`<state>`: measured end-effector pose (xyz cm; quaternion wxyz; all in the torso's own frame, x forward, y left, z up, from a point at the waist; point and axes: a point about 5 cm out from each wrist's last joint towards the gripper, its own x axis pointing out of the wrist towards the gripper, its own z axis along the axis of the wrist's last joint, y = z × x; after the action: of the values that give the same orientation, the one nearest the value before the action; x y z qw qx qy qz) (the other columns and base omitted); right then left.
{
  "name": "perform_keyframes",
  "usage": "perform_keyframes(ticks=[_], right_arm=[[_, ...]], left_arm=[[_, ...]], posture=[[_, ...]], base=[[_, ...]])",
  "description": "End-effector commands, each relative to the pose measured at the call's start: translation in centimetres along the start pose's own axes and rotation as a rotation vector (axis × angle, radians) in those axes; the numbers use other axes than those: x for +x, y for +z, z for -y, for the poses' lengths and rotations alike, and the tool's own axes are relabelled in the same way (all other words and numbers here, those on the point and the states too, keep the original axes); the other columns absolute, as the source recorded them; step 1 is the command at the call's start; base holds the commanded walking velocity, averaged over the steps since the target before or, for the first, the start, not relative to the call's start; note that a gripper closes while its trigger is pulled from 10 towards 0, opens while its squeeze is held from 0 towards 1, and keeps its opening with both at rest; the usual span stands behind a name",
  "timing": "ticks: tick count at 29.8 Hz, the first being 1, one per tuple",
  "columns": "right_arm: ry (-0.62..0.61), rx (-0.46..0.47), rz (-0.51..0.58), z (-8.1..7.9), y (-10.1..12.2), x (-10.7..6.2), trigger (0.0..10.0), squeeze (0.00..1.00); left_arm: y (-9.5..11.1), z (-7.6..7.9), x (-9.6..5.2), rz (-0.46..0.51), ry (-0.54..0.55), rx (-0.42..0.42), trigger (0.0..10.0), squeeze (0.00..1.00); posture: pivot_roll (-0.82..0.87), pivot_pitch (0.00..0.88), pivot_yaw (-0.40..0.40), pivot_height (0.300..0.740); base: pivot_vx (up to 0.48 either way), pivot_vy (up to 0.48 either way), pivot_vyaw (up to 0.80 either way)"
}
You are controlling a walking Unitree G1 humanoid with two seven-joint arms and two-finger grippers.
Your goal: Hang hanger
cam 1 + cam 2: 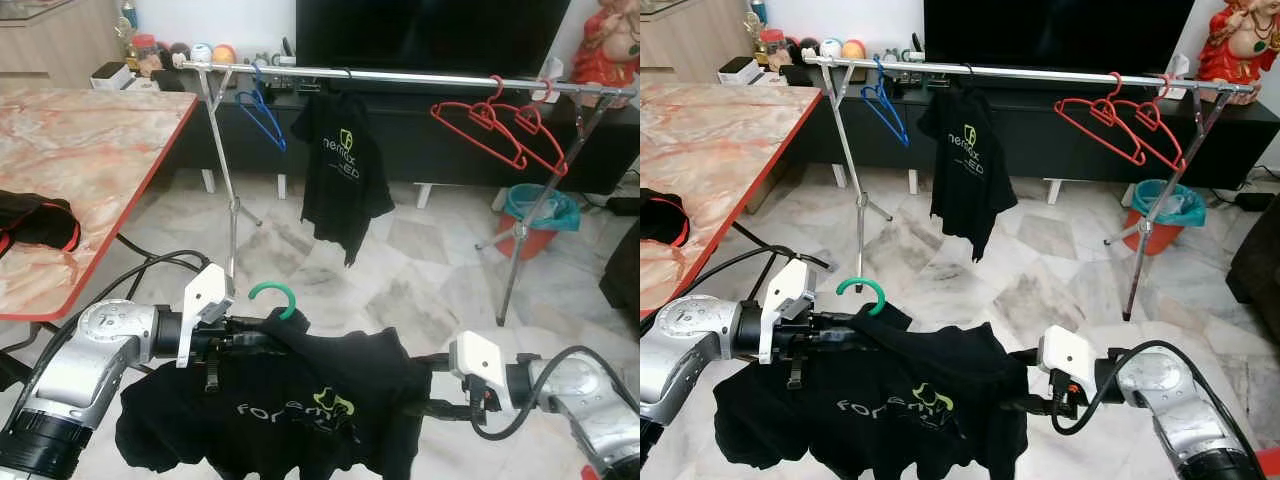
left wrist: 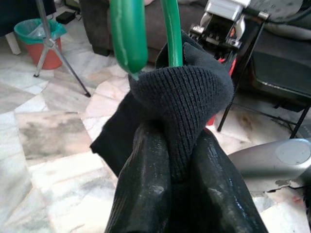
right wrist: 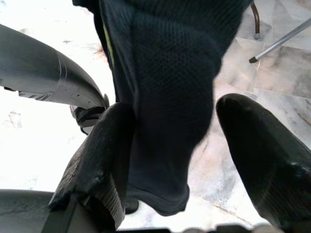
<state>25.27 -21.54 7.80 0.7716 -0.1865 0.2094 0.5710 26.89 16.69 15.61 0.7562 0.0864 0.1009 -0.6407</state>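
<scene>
With the left gripper (image 1: 262,335) clenched on the black T-shirt's (image 1: 300,400) collar below the green plastic hanger hook (image 1: 274,296) and the right gripper (image 3: 170,160) released around a sleeve, lift the hook level onto the silver metal rail (image 1: 400,76) ahead.

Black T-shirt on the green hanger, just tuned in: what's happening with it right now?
The left claw is shut on the collar of the black T-shirt with pale lettering, just below the green plastic hanger hook. The right claw is open around the shirt's other side. The shirt is held low in front of the robot, not yet hung. The silver metal clothes rail stands ahead, with room between the hanging black shirt and the red hangers.
</scene>
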Motion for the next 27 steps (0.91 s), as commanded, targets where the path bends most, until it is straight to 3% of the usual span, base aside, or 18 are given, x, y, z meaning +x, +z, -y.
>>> perform_keyframes(ticks=[1, 2, 27], right_arm=[[-0.005, -0.015, -0.005, 0.23, 0.11, 0.00, 6.4, 0.00], [-0.012, -0.013, -0.004, 0.31, 0.10, 0.01, 0.0, 0.00], [-0.021, -0.018, -0.005, 0.56, 0.07, -0.06, 0.0, 0.00]], left_arm=[[1.34, 0.11, 0.13, 0.023, -0.034, 0.048, 10.0, 0.00], [1.35, 0.09, 0.12, 0.024, -0.032, 0.049, 10.0, 0.00], [0.64, 0.10, -0.38, -0.020, -0.027, 0.037, 10.0, 0.00]], posture=[[0.03, 0.000, -0.031, 0.740], [0.03, 0.000, -0.031, 0.740], [0.03, 0.003, -0.031, 0.740]], base=[[0.000, 0.000, 0.00], [0.000, 0.000, 0.00], [0.000, 0.000, 0.00]])
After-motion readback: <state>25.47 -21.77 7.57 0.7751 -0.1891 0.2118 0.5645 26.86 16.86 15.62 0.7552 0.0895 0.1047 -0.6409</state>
